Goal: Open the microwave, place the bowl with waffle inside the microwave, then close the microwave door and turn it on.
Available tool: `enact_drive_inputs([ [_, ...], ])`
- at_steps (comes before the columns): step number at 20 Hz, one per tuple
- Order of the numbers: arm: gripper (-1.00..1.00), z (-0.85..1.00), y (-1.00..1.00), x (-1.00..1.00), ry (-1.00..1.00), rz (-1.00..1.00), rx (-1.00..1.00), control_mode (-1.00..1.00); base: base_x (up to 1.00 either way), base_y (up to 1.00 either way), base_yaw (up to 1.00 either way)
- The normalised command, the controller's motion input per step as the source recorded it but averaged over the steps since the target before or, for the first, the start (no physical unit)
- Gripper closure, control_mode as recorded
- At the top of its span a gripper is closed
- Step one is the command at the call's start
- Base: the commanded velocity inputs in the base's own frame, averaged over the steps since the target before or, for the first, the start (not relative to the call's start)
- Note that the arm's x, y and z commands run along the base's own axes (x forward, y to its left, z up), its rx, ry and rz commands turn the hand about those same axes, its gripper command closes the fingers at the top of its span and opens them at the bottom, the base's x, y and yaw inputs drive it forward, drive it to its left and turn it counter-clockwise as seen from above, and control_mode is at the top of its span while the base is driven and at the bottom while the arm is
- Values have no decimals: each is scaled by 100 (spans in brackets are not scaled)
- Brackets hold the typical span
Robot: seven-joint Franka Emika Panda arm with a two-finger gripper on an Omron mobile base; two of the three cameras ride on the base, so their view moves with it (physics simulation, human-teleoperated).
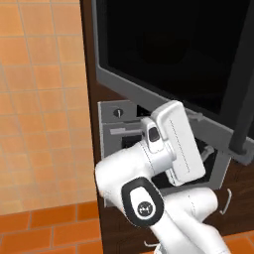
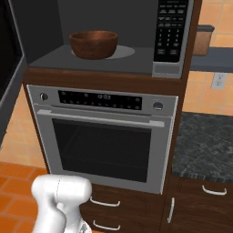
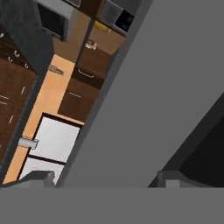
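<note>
Microwave (image 2: pixel 104 36) stood open and the bowl (image 2: pixel 93 44) already sat inside it, above the oven (image 2: pixel 102 136). I had the gripper (image 3: pixel 105 179) spread open, empty, against the microwave door (image 1: pixel 168 49), swung wide left. Closing and starting remained.

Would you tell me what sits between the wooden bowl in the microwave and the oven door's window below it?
In the right base view, beneath the bowl come the microwave floor, a brown wood strip, then the oven's control panel and its horizontal handle.

Oven (image 2: pixel 102 141) display shows a clock time; microwave (image 2: pixel 173 32) keypad markings illegible.
</note>
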Motion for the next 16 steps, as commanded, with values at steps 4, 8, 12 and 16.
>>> enact_drive_inputs([
  [4, -100, 87, -98, 100, 20, 7, 19, -100, 0, 0, 0],
  [8, -100, 90, -81, 100, 32, 5, 22, -100, 0, 0, 0],
  [12, -100, 29, -85, 100, 29, 11, 18, -100, 0, 0, 0],
  [16, -100, -11, -76, 100, 30, 20, 7, -100, 0, 0, 0],
])
